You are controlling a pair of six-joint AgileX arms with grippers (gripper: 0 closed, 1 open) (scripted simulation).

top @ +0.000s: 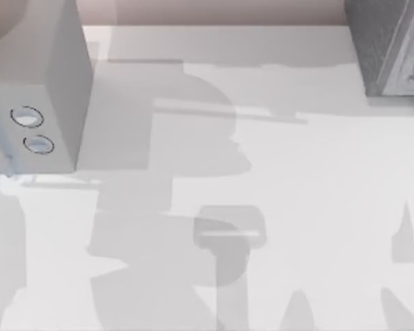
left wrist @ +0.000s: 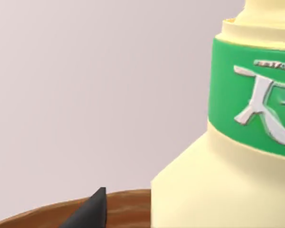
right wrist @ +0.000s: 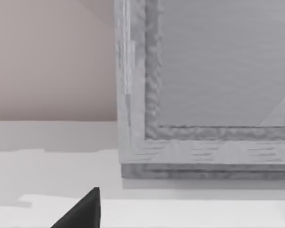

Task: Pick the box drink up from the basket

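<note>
Where left pincer (left wrist: 92,211) nears box drink (left wrist: 218,156): green band, white glyph; opening unclear.

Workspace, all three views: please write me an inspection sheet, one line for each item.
Surface: pale table, crossed by grey shadows.
Job's things: box drink, cream-yellow with a green band, close to the left wrist camera; brown wooden rim below it.
Clutter: grey box with two round holes at left; grey textured block at right rear.
End effectors: dark fingertip in left wrist view, another in right.
Cables: nothing seen.
Surroundings: plain pinkish wall.
</note>
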